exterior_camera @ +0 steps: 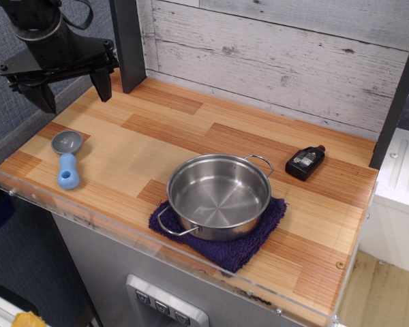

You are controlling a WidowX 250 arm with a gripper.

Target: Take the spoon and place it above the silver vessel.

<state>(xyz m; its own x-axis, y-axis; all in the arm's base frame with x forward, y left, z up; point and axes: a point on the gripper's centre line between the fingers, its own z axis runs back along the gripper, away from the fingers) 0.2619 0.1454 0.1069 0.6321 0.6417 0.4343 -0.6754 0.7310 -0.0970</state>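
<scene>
The spoon (67,159) lies flat near the left front edge of the wooden counter, grey bowl away from me, light-blue handle with its hole pointing to the front. The silver vessel (219,195) stands empty on a dark purple cloth (245,245) at the middle front. My gripper (73,95) hangs at the upper left, above the counter's left part and nearly over the spoon's bowl. Its two black fingers are spread wide apart with nothing between them.
A small black bottle (305,162) lies on the counter to the right of the vessel. A dark post (127,44) stands at the back left against the whitewashed plank wall. A clear plastic rim (123,235) runs along the counter's front edge.
</scene>
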